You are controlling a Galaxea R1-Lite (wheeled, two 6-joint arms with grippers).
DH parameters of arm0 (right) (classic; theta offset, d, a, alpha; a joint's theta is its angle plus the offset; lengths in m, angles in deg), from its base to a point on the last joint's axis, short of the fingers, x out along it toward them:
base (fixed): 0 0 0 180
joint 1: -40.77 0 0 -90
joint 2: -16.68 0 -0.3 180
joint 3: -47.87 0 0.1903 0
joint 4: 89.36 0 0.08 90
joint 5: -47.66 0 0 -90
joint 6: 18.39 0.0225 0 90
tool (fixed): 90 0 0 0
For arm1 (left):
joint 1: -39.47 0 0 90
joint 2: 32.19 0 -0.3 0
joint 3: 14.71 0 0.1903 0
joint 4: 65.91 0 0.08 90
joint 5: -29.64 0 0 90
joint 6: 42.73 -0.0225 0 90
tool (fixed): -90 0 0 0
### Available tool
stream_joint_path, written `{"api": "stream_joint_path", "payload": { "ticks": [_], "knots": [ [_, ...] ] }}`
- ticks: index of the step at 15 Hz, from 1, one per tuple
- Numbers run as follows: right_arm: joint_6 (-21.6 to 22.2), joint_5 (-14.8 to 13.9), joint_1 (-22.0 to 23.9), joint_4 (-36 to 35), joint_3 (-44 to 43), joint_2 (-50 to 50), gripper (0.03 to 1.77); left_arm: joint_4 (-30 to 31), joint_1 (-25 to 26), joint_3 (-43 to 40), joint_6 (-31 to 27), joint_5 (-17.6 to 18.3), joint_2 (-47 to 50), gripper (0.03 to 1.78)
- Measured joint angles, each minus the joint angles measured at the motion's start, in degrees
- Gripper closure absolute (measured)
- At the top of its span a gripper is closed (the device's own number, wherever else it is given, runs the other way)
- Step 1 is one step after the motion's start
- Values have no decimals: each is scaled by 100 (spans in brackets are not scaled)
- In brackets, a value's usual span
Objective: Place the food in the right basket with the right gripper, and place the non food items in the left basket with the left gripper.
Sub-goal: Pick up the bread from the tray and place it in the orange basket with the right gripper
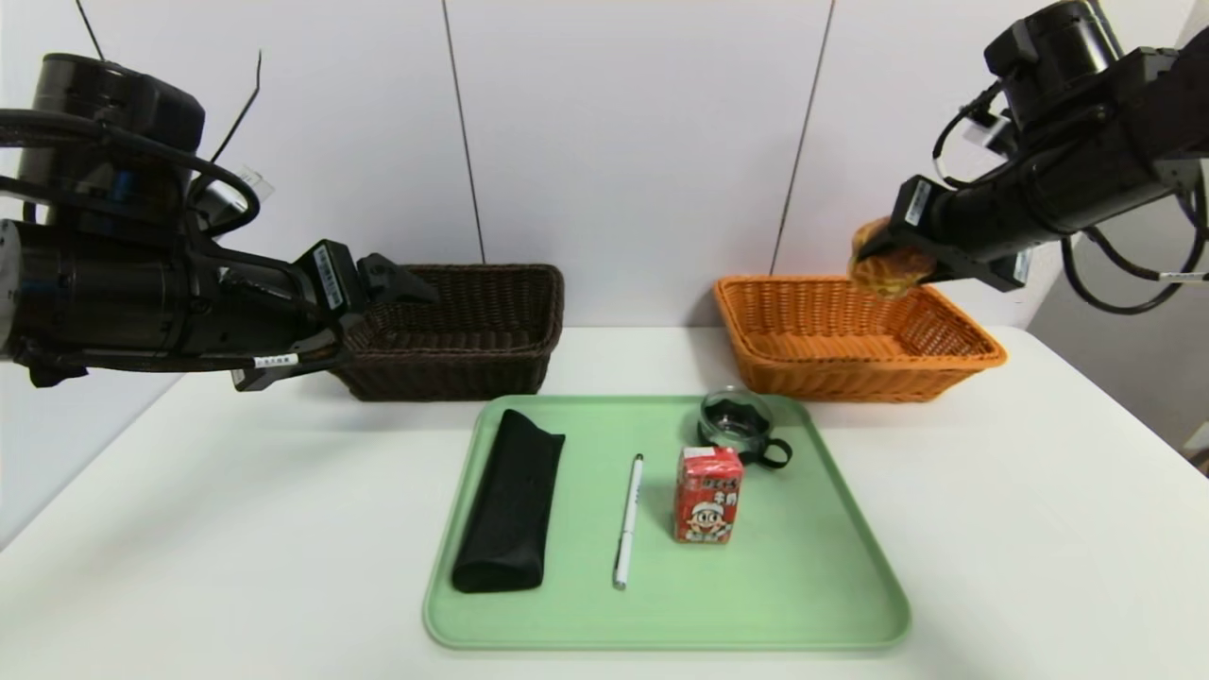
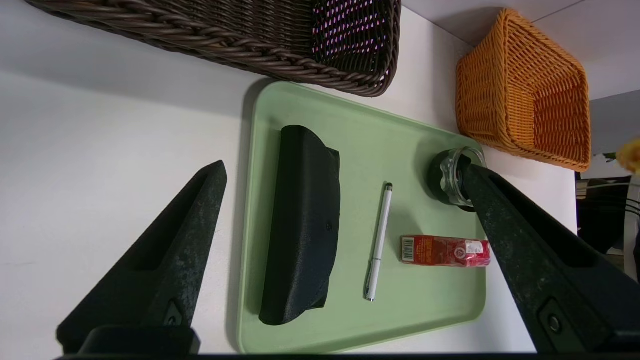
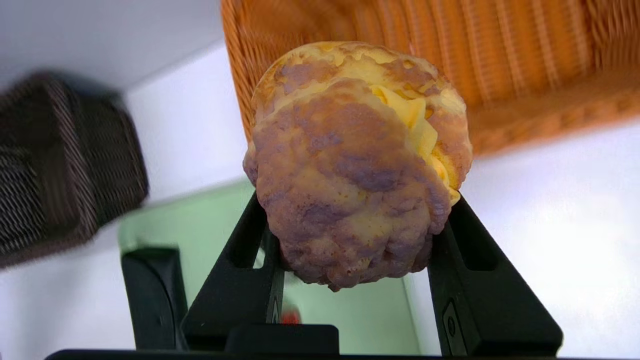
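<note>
Right tool (image 1: pixel 888 260) clamped on the bun (image 1: pixel 890 267), one finger on each side of it, yellow filling showing toward one finger in the right wrist view (image 3: pixel 357 165). Bun is held in the air over the orange basket (image 1: pixel 855 331), above its far right part, not touching the wicker. Nothing seen lying in the orange basket.

Left tool (image 1: pixel 397 288) spread wide, holding nothing, hanging in the air in front of the dark basket's (image 1: pixel 472 326) left end. In the left wrist view both fingers (image 2: pixel 165 265) frame the green tray (image 2: pixel 360 320) below, well clear of it.

Everything else placed on the green tray (image 1: pixel 661 604), which sits on the white desk (image 1: pixel 1039 529) in front of the two baskets. Black pouch (image 1: pixel 510 501) lies lengthwise on the tray's left part. White pen (image 1: pixel 628 519) lies lengthwise near the tray's middle, just right of the pouch, apart from it. Red drink carton (image 1: pixel 708 496) stands upright right of the pen, cartoon face toward the camera. Glass cup (image 1: pixel 741 425) with black handle stands at the tray's far right part, just behind the carton, handle turned right. Dark basket is behind the tray's left far corner, orange basket behind its right far corner.
</note>
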Motion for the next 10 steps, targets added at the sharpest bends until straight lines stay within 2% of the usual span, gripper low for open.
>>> {"api": "stream_joint_path", "payload": {
  "ticks": [4,6,8,10],
  "knots": [
    [177,-46,162,-1558,2,-603,101,2,-9,-1,-13,4,-72,12],
    [460,-15,176,-1875,0,-934,101,-5,-9,-9,-17,6,-116,12],
    [681,295,199,-2004,0,-1237,101,-5,-6,-9,-17,6,-160,12],
    [702,421,218,-2026,-5,-1445,101,-5,-9,2,-20,6,-201,12]
  ]
}}
